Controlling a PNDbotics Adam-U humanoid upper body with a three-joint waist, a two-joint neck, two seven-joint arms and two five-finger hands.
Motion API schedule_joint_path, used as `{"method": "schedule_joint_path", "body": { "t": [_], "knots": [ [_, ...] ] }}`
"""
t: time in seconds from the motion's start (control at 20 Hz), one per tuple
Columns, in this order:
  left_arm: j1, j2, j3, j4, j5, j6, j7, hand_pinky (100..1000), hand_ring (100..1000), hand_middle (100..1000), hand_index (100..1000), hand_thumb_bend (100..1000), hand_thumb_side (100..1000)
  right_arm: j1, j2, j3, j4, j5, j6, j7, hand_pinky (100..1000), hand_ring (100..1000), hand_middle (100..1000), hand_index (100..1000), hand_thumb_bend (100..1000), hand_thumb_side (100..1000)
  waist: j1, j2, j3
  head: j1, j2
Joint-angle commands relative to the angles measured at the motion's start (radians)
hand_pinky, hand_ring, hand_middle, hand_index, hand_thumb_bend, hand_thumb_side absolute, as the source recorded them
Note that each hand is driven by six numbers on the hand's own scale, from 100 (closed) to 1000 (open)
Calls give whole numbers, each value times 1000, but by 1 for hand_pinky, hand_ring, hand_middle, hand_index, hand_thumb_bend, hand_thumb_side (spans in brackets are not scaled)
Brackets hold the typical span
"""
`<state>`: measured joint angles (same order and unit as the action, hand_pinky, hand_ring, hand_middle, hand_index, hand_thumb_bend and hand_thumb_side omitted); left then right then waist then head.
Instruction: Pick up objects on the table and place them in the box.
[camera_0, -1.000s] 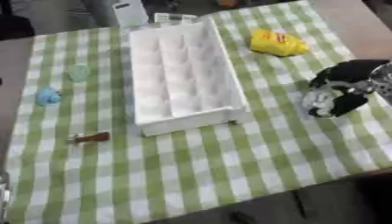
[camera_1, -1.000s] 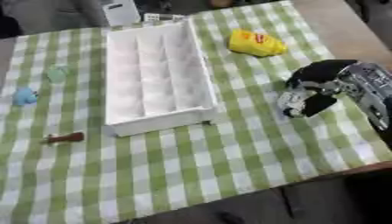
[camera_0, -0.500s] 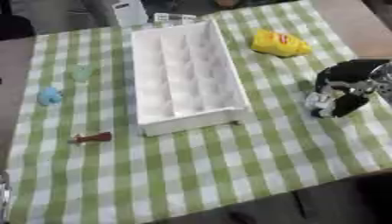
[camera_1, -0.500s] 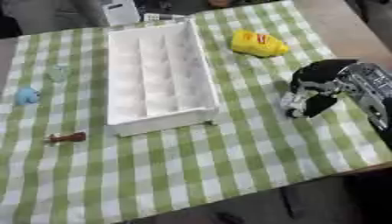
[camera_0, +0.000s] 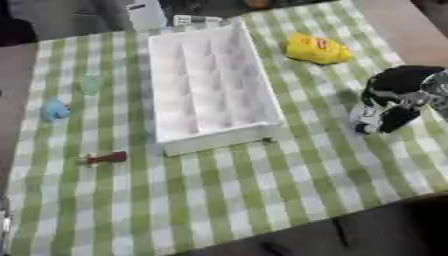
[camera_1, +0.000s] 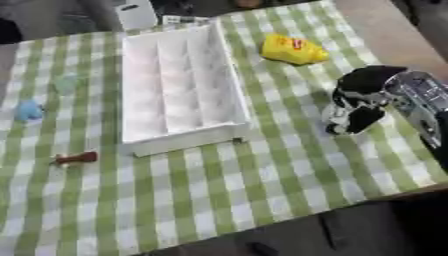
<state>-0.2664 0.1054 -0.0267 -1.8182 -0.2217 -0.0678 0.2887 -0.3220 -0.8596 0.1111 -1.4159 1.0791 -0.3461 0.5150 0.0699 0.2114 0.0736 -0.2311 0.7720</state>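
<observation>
A long white box (camera_0: 210, 87) with several compartments lies in the middle of the green checked cloth. My right hand (camera_1: 367, 92) hangs over the cloth to the right of the box, fingers curled downward round a small white thing (camera_1: 337, 117). A yellow object (camera_0: 317, 49) lies at the far right, beyond the hand. Left of the box lie a small blue thing (camera_0: 54, 110), a pale green see-through thing (camera_0: 91, 83) and, nearer, a small red-brown thing (camera_0: 107, 158). My left hand does not show.
A white container (camera_0: 147, 15) and a small white item (camera_0: 194, 20) stand at the far edge behind the box. The cloth ends at the near edge (camera_0: 262, 235), and bare table (camera_1: 385, 25) shows at the far right.
My right hand has drifted slightly to the right, still curled with the white thing beneath it. The objects on the cloth lie where they were.
</observation>
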Motion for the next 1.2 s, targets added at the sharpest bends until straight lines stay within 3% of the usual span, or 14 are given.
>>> {"method": "schedule_joint_path", "body": {
  "t": [0.05,0.6,0.65,0.7,0.75,1.0,1.2],
  "knots": [
    [-14,19,3,-16,0,0,-2,770,1000,706,740,100,870,4,-14,1,-4,29,-2,-36,447,314,348,479,447,517,10,0,-1,-3,-2],
    [-14,19,4,-15,0,0,-2,770,1000,707,740,100,870,1,-10,2,-40,12,-13,-112,413,291,330,462,361,465,8,-4,-5,-3,-2],
    [-14,19,4,-15,0,0,-2,770,1000,707,741,100,870,-1,-11,1,-58,-12,-12,-112,392,280,326,460,292,412,7,-5,-5,-3,-2],
    [-13,19,4,-15,0,-1,-2,770,1000,707,741,100,870,-3,-14,-1,-76,-44,-8,-109,392,280,326,460,292,412,7,-6,-6,-3,-2],
    [-13,19,4,-15,-1,-1,-3,770,1000,707,741,100,870,-6,-16,-3,-92,-78,-1,-102,367,267,318,454,208,351,6,-6,-6,-3,-2],
    [-11,20,4,-14,-1,-1,-4,770,1000,707,742,100,870,-35,-34,-20,-144,-251,41,-61,352,259,314,451,157,312,3,-11,-4,-3,-2],
    [-10,21,3,-13,-1,-1,-4,770,1000,707,742,100,870,-51,-47,-27,-169,-308,57,-42,346,256,312,450,145,299,-1,-16,-3,-3,-2]
  ]
}}
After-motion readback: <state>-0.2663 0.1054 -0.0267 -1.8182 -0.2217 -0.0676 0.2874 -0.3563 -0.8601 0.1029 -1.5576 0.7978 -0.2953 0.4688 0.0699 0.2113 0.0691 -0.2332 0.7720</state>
